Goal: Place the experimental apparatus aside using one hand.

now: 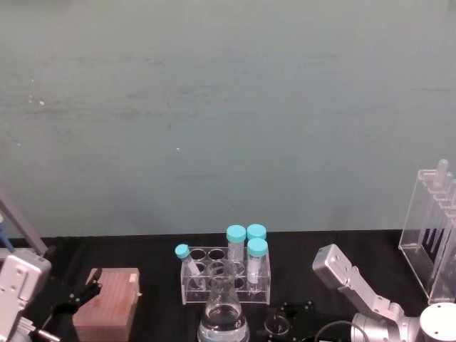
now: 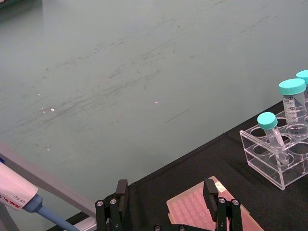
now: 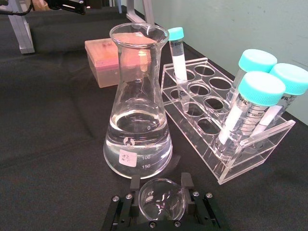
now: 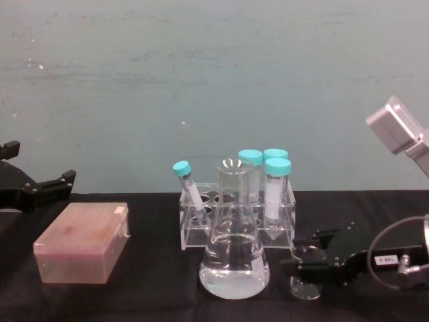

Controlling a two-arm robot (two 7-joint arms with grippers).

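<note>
Within right end effector (image 3: 161,185), small beaker (image 3: 161,204)

The left gripper (image 2: 166,188) hangs over a black table cover (image 2: 192,159) with its two dark fingers (image 2: 121,191) spread well apart. Beneath it, close to one finger, lies a pink box (image 2: 192,211) whose top is a grid of small holes. Farther along the cover stands a clear plastic rack (image 2: 269,161). A slim tube with a teal cap (image 2: 272,134) leans in one of its wells. Behind that stands a wider teal-capped tube (image 2: 293,103) (its printed scale is legible as lines, not figures), and a third cap (image 2: 304,76) is cut off at the edge. A pipette (image 2: 19,197) with a blue collar lies beside a grey bar (image 2: 45,177). Behind everything is a scuffed pale green wall (image 2: 120,72).
</note>
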